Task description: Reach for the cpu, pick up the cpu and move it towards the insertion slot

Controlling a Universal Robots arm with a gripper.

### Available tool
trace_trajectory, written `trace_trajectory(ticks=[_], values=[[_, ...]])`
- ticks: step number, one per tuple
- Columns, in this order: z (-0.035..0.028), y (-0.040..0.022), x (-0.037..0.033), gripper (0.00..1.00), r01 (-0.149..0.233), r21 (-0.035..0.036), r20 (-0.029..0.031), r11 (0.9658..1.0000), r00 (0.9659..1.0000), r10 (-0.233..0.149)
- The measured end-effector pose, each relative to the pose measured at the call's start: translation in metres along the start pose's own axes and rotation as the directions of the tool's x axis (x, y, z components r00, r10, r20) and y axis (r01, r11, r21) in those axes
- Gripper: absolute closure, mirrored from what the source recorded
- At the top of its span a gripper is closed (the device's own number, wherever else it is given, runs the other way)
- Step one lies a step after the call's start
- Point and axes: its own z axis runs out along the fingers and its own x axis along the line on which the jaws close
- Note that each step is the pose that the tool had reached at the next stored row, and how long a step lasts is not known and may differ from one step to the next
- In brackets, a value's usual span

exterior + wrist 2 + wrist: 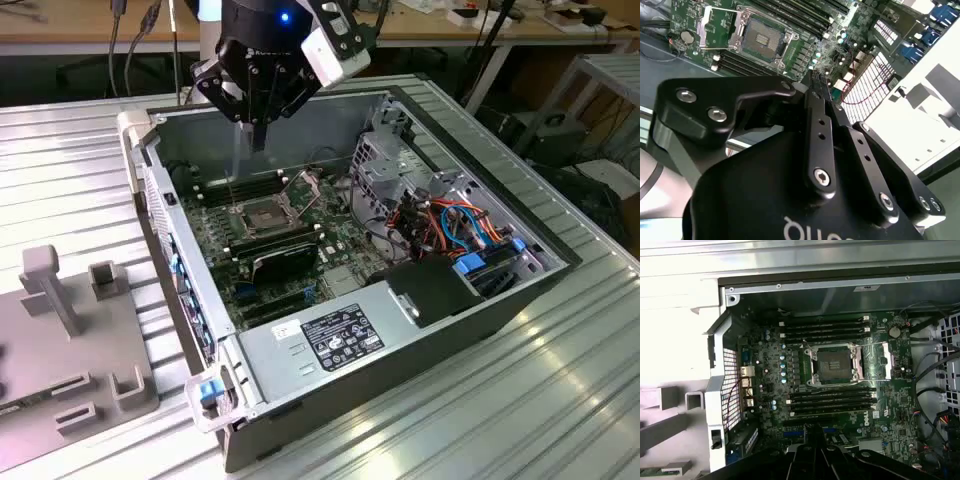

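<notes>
The arm ends in a matte black gripper (258,130). In the exterior view a small blue light (285,17) glows on the wrist above it, and a white box-shaped module (335,50) is mounted on one side. In the second wrist view the rounded black housing (755,200) carries partly visible white lettering (805,231). Flat black link bars (818,135) run along the housing, pinned by silver hex-socket screws (822,177). A broader angular black bracket (705,112) bears two more bright round screw heads. All the black surfaces are smooth with a dull sheen.
</notes>
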Motion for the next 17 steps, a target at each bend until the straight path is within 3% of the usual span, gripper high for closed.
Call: trace_trajectory(ticks=[17], values=[[0.0003,-0.0004,0.005,0.89,0.0,0.0001,-0.0009,1.0,1.0,0.0]])
